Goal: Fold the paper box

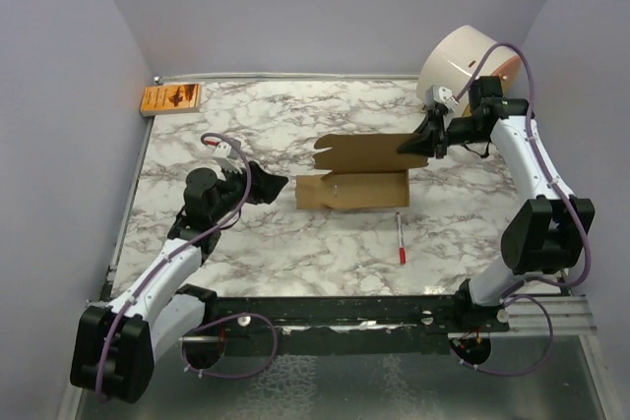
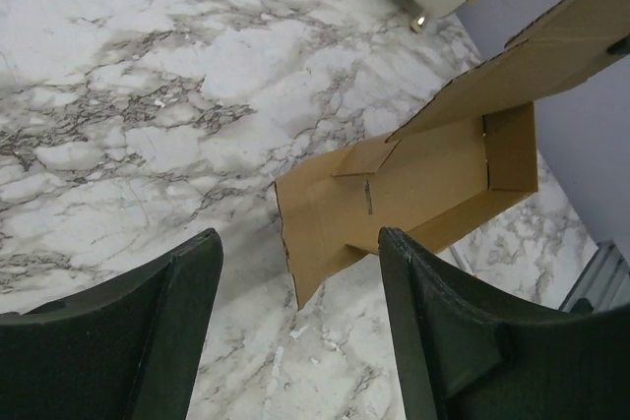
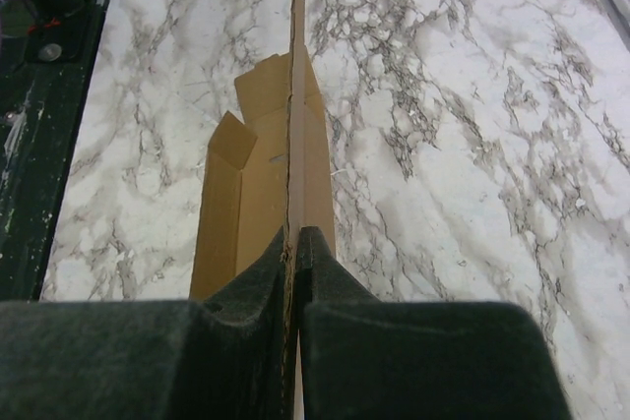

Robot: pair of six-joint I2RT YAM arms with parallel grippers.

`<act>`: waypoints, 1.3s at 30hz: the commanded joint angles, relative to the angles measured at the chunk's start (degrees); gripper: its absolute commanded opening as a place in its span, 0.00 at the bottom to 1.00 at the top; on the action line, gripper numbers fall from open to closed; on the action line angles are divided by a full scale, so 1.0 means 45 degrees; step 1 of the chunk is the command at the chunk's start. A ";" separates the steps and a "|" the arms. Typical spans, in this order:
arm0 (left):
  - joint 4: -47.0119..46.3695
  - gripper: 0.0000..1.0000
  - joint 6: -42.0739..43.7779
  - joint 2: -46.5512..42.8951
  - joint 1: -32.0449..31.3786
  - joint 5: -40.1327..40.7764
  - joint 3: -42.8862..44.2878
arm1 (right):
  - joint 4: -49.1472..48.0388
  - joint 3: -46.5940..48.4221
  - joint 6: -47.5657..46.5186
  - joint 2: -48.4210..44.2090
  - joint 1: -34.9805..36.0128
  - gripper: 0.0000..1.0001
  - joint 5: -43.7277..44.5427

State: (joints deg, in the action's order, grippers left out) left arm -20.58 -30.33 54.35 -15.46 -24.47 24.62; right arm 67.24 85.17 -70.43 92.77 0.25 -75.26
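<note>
- One big marble table (image 1: 295, 253) fills your view, and everything sits on it.
- Your left arm (image 1: 162, 277) and your right arm (image 1: 536, 194) stand at the near edge, one on each side.
- You can see a white drum (image 1: 458, 61) in the far right corner, just behind the right arm.
- Your brown box (image 1: 359, 179) is in the middle of the table, between the two pincers. Its long tray part lies flat with the open side up. A wide flap is lifted off the table on the far side and tilts up toward the right.
- Your right pincer (image 1: 409, 145) is pinched tight on the right edge of that flap. In the right wrist view the thin card runs straight between the two fingers.
- Your left pincer (image 1: 274, 184) is spread wide and holds nothing. It hangs well above the table, just beside the left end of the box, and does not touch it.
- You have a flat orange packet (image 1: 170, 97) in the far left corner, well apart from the box.
- You can spot a thin red and white pen (image 1: 401, 238) on the table near the front right of the box, not touching it.
</note>
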 commanded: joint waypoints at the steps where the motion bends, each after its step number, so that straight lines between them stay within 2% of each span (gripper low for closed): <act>1: -0.1341 0.62 -0.1630 -0.0306 0.0038 0.0465 0.0015 | -0.0584 -0.0203 0.0126 -0.0406 -0.0056 0.01 -0.0278; 5: -0.1974 0.31 -0.2298 0.0820 -0.0058 -0.0055 0.0496 | -0.0697 -0.0319 0.0125 -0.0412 -0.0056 0.01 -0.0295; 7: -0.1977 0.20 -0.2226 0.1475 -0.0403 -0.0045 0.0863 | -0.0686 -0.0346 0.0108 -0.0404 -0.0056 0.01 -0.0311; 13: -0.2032 0.00 -0.1234 0.3377 -0.1976 0.1108 0.1868 | -0.0800 -0.0482 0.0100 -0.0443 -0.0056 0.01 -0.0288; 25: -0.3894 0.00 -0.1345 0.6624 -0.2427 0.1233 0.2777 | -0.0863 -0.0604 0.0079 -0.0407 -0.0056 0.01 -0.0343; 39: -0.5821 0.00 -0.2466 0.7349 -0.2898 0.1088 0.1806 | -0.1820 -0.1172 0.0738 -0.0566 -0.0056 0.01 -0.0530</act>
State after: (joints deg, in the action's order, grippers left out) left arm -40.93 -38.85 86.52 -27.88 -19.84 34.74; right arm 62.39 80.84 -68.97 92.31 0.25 -75.33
